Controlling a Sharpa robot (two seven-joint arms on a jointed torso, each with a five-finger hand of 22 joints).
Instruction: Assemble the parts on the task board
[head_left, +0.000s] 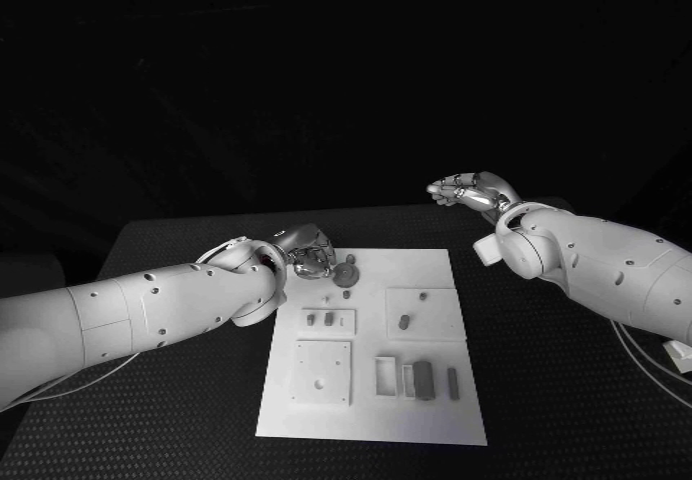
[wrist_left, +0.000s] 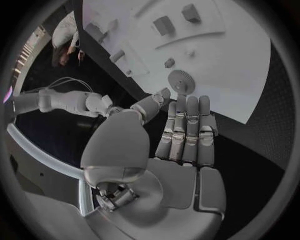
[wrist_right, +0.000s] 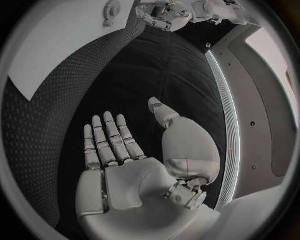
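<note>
The white task board lies in the middle of the black table. A grey gear lies near its far left corner. My left hand hovers at that corner, holding nothing. In the left wrist view its fingers are stretched out side by side, and the gear sits just beyond their tips. My right hand is raised beyond the board's far right corner, away from the parts. Its palm faces the table with fingers apart and nothing in them.
Small grey parts lie on the board: a peg, a block, a pin and two studs. A square plate and another plate sit raised on it. Bare table lies on both sides.
</note>
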